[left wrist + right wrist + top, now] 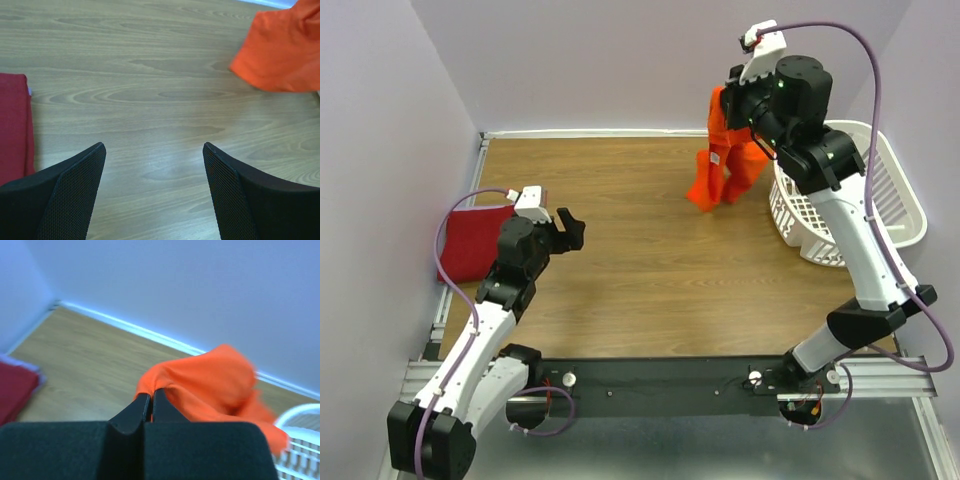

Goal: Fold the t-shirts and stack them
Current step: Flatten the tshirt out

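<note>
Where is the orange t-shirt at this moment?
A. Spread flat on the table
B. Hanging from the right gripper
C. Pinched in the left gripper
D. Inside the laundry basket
B: the right gripper is shut on a bunch of the orange t-shirt, which hangs down from it beside the white basket, while the left gripper stands open and empty.

counter (650,270): wood grain, smooth, slight sheen
orange shirt (725,165): matt cloth, creased
crimson shirt (478,243): matt cloth
basket (798,215): white plastic lattice
left fingers (65,200): black, matt, fine mesh texture
</note>
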